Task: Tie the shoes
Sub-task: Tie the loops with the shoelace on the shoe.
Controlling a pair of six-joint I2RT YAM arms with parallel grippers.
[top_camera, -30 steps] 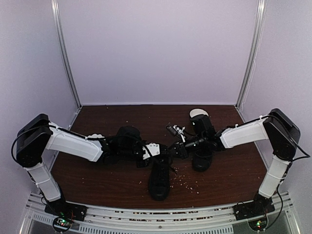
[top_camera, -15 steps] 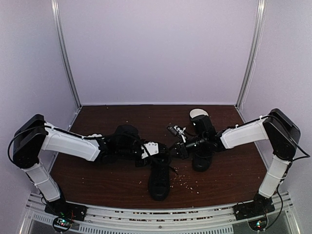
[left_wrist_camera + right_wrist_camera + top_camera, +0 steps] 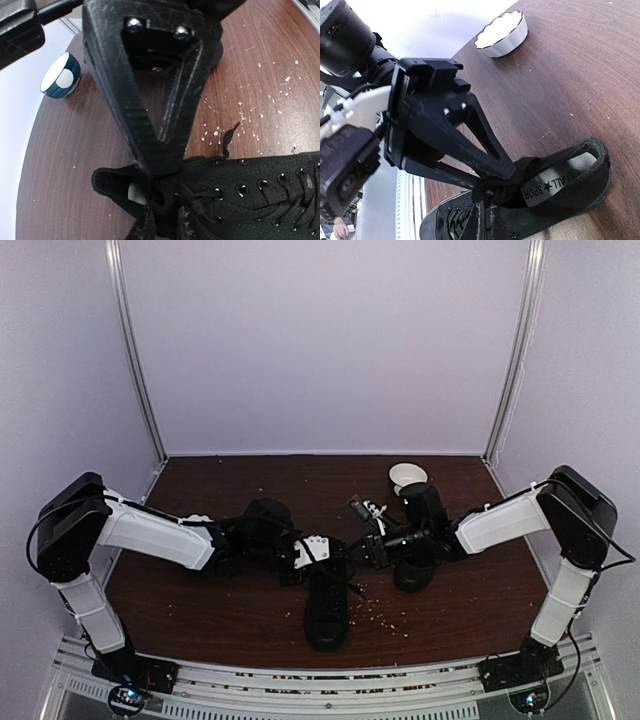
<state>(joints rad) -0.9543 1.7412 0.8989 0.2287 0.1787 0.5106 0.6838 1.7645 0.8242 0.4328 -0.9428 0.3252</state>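
Black canvas, the nearer shoe (image 3: 325,612) lies toe toward the arms on the table (image 3: 230,610). Over its throat the left gripper (image 3: 338,562) is closing on its laces and the right gripper (image 3: 362,552) pinches them, probably to draw a knot. Beyond lies the second shoe (image 3: 415,565), then a white bowl (image 3: 407,477).

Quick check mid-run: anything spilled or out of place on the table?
Yes. Small white crumbs lie scattered on the brown table, mostly beside the near shoe on the right arm's side. They look like spilled debris, unrelated to lacing.
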